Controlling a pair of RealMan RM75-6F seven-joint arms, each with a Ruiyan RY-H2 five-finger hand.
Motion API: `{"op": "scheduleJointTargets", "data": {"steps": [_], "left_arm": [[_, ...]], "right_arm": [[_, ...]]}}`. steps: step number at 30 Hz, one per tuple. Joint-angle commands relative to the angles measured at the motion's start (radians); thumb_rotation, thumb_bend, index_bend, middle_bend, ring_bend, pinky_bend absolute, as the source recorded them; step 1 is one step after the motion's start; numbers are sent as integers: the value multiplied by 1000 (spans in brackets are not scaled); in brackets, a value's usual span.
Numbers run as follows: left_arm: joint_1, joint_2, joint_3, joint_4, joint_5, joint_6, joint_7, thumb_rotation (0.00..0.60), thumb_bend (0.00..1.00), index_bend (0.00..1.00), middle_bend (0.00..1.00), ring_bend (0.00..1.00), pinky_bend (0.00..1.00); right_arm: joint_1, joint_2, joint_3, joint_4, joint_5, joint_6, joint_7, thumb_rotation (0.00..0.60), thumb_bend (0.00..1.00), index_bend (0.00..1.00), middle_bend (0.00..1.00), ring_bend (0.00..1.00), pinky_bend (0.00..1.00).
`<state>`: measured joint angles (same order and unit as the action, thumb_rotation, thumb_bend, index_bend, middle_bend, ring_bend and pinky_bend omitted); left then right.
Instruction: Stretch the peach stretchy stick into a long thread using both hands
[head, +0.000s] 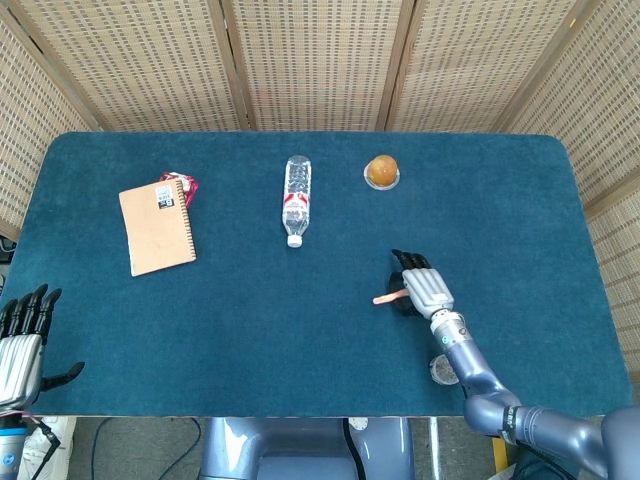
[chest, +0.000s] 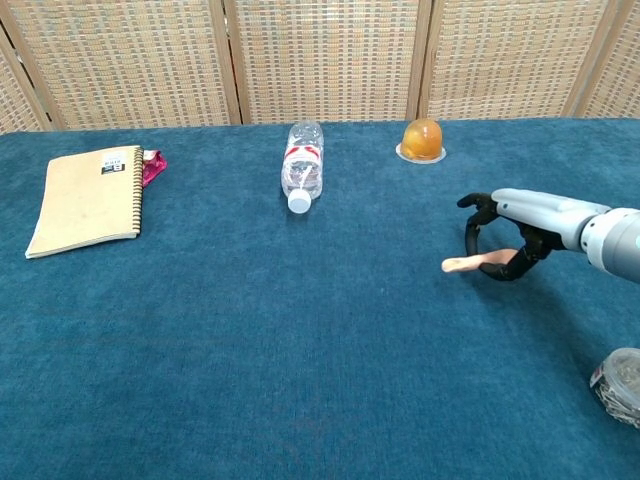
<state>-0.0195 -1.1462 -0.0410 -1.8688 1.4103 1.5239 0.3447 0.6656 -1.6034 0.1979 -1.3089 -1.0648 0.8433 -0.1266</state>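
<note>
The peach stretchy stick (chest: 470, 263) is a short pale rod, raised a little off the blue cloth, its free end pointing left. My right hand (chest: 510, 232) pinches its right end between thumb and finger; the hand's back hides that end. From above, the stick (head: 386, 297) pokes out to the left of the right hand (head: 422, 287). My left hand (head: 22, 335) hangs at the table's near left corner, fingers spread, holding nothing; the chest view does not show it.
A water bottle (chest: 302, 166) lies at the back middle. An orange jelly cup (chest: 422, 140) stands behind the right hand. A tan spiral notebook (chest: 87, 199) with a pink packet (chest: 152, 166) lies far left. A small round container (chest: 619, 384) sits near the right front edge.
</note>
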Motion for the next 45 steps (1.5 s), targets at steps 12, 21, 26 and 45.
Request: {"op": "scheduleJointTargets", "data": {"steps": [12, 21, 26, 45], "left_arm": [[-87, 91, -81, -17, 20, -37, 25, 600, 0, 0, 0, 0, 0], [-242, 134, -141, 65, 123, -158, -54, 600, 0, 0, 0, 0, 0], [-345, 73, -159, 147, 212, -209, -159, 600, 0, 166, 0, 0, 0], [-638, -236, -201, 343, 196, -402, -125, 600, 0, 404, 0, 0, 0]], "right_arm": [[130, 118, 168, -319, 321, -109, 17, 600, 583, 617, 116, 0, 0], [304, 106, 231, -359, 649, -97, -15, 600, 583, 628, 121, 0, 0], [359, 83, 235, -346, 741, -73, -13, 600, 584, 631, 124, 0, 0], [434, 23, 223, -332, 803, -22, -10, 600, 583, 643, 124, 0, 0]]}}
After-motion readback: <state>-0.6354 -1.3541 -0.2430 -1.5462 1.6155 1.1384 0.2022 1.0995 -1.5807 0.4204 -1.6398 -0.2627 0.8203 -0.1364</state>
